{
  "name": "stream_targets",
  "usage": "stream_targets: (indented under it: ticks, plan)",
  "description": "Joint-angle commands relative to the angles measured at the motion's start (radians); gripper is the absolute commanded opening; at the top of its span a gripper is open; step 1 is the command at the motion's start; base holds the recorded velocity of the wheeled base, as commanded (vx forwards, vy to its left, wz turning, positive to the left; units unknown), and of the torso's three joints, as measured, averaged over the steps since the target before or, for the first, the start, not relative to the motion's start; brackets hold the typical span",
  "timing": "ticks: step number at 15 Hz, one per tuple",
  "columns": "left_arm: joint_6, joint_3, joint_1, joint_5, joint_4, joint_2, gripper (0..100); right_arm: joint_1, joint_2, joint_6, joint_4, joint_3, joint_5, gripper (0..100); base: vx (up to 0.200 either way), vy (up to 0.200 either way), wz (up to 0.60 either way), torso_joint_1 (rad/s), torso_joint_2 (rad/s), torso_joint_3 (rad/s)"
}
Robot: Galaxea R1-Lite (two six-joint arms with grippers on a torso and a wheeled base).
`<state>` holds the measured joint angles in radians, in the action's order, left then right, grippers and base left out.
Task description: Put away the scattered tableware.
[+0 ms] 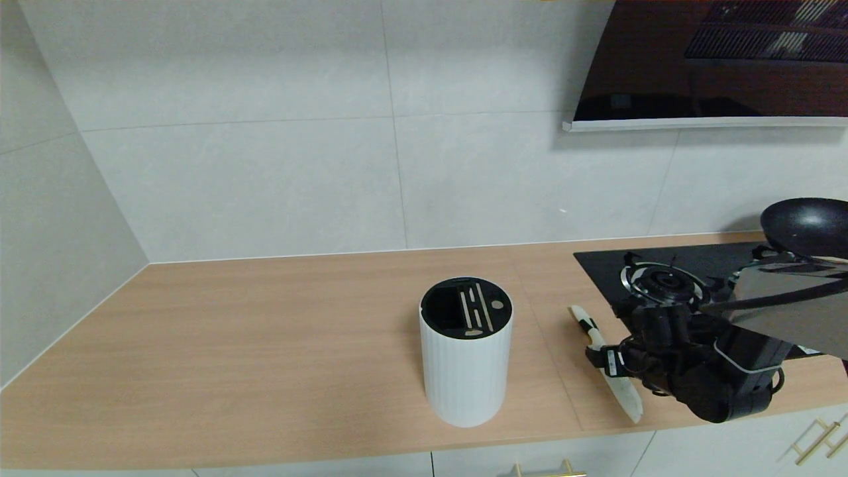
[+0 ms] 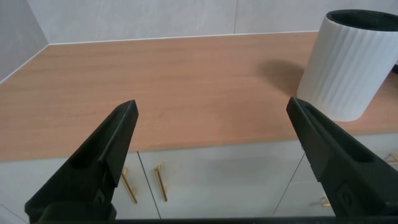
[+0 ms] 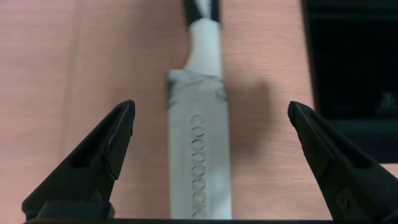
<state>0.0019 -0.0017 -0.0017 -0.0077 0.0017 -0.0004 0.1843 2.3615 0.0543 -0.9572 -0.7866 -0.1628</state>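
Hanging spread wide off the counter's front edge, the left gripper [image 2: 210,107] holds nothing. The white ribbed holder [image 1: 466,361] stands mid-counter. To its right lies the knife [image 3: 196,146], blade toward the front edge. The right gripper [image 3: 210,111] hovers over it, jaws wide apart. It should straddle the blade squarely, descend level, then close.

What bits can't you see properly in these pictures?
Head view: the right end effector covers the knife's middle.
Right wrist view: picture edges cut off the knife's tip and handle end.
Head view: the white holder's slots are too dark inside.
Left wrist view: the picture edge cuts off part of the holder.
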Motion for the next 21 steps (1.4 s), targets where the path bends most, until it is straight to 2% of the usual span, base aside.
stream_targets:
  ticks: [1, 4, 18, 19, 21]
  plan:
    - [0.000, 0.000, 0.000, 0.000, 0.000, 0.000, 100, 0.006, 0.012, 0.003, -0.002, -0.010, 0.000, 100, 0.000, 0.000, 0.00, 0.000, 0.00, 0.000]
    - [0.000, 0.000, 0.000, 0.000, 0.000, 0.000, 100, 0.029, 0.013, 0.067, 0.000, -0.029, 0.002, 100, 0.000, 0.000, 0.00, 0.000, 0.00, 0.000]
    - [0.000, 0.000, 0.000, 0.000, 0.000, 0.000, 100, 0.027, 0.070, 0.070, 0.000, -0.059, 0.000, 100, 0.000, 0.000, 0.00, 0.000, 0.00, 0.000]
    - [0.000, 0.000, 0.000, 0.000, 0.000, 0.000, 100, 0.027, 0.071, 0.070, 0.000, -0.059, 0.000, 0, 0.000, 0.000, 0.00, 0.000, 0.00, 0.000]
    - [0.000, 0.000, 0.000, 0.000, 0.000, 0.000, 100, 0.027, 0.074, 0.070, 0.000, -0.059, 0.000, 0, 0.000, 0.000, 0.00, 0.000, 0.00, 0.000]
